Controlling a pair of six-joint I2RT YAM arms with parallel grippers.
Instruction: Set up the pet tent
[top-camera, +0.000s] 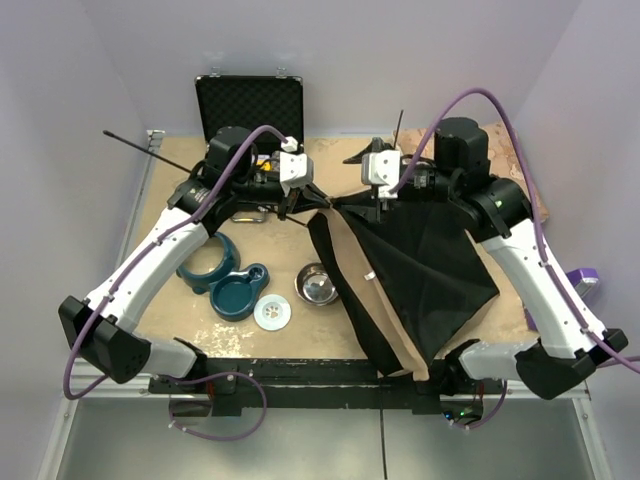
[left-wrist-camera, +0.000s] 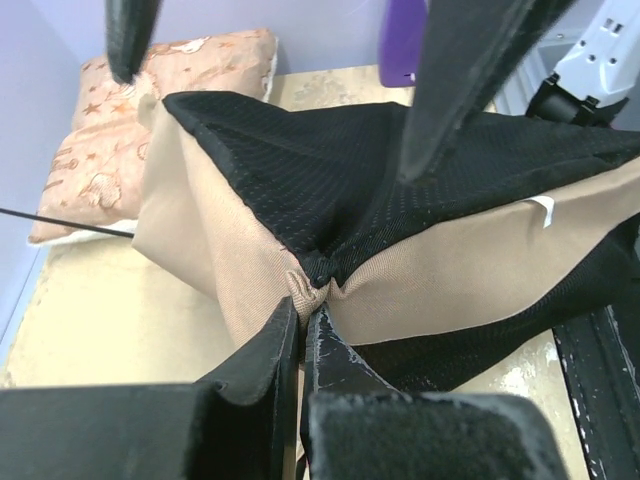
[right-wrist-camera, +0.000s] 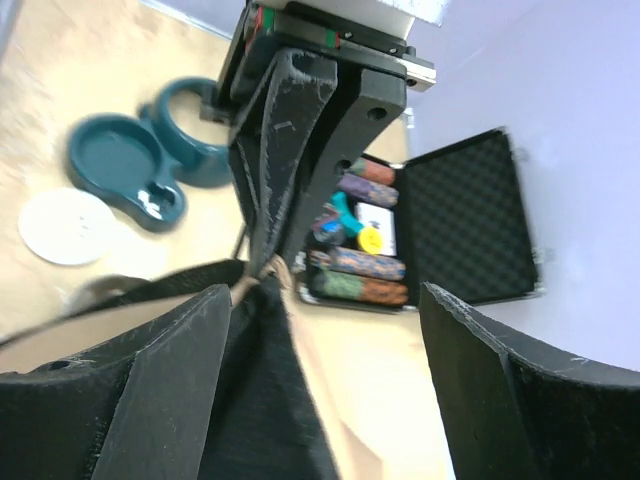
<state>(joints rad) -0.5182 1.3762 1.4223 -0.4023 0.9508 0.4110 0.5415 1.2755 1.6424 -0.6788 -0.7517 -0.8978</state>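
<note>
Toward the far edge of the surface, the left gripper clamps a bunched corner of the pet tent; the right gripper gapes wide, seemingly holding nothing.

The pet tent was tan with black mesh lining; the pillow beige, pale-printed; the feeding dish teal.

No lettering, brand or number is legible in any view; the small white tag on the pet tent, at right of frame, is too small to read.
</note>
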